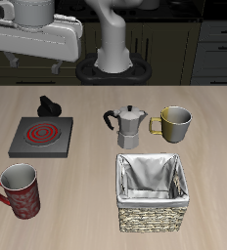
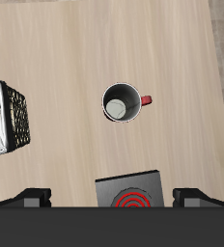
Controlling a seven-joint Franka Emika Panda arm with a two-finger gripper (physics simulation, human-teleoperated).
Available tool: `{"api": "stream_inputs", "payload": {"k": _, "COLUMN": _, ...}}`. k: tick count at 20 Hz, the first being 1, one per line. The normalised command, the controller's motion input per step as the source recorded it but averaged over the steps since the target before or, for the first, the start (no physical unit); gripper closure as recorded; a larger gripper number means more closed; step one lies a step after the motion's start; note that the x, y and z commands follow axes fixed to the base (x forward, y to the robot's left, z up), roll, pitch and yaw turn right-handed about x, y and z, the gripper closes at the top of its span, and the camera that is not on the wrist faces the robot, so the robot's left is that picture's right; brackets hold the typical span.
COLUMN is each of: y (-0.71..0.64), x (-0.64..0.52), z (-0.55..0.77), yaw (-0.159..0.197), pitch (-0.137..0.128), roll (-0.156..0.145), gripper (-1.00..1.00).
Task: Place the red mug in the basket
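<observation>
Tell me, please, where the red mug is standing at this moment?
In the exterior view, the red mug stands upright near the table's front edge, in front of the small stove plate and apart from the basket.

The red mug (image 1: 18,190) (image 2: 123,102) stands upright on the table well in front of my gripper, grey inside showing, its handle pointing away from the basket (image 1: 152,194) (image 2: 10,118), which sits off to one side.
</observation>
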Motion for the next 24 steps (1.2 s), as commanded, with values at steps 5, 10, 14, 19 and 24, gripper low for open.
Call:
{"api": "stream_inputs", "payload": {"k": 5, "y": 0.07, "x": 0.22, "z": -0.09, "yaw": 0.046, "pitch": -0.033, "roll": 0.009, "gripper": -1.00}}
{"api": "stream_inputs", "payload": {"k": 10, "y": 0.01, "x": 0.16, "z": -0.13, "yaw": 0.010, "pitch": 0.019, "roll": 0.007, "gripper": -1.00}}
{"api": "stream_inputs", "payload": {"k": 14, "y": -0.05, "x": 0.20, "z": -0.10, "yaw": 0.012, "pitch": -0.023, "roll": -0.028, "gripper": -1.00}}
{"api": "stream_inputs", "payload": {"k": 19, "y": -0.01, "x": 0.16, "z": -0.10, "yaw": 0.004, "pitch": -0.019, "roll": 0.004, "gripper": -1.00}}
{"api": "stream_inputs", "payload": {"k": 24, "y": 0.06, "x": 0.04, "z": -0.09, "yaw": 0.008, "pitch": -0.009, "roll": 0.009, "gripper": -1.00}}
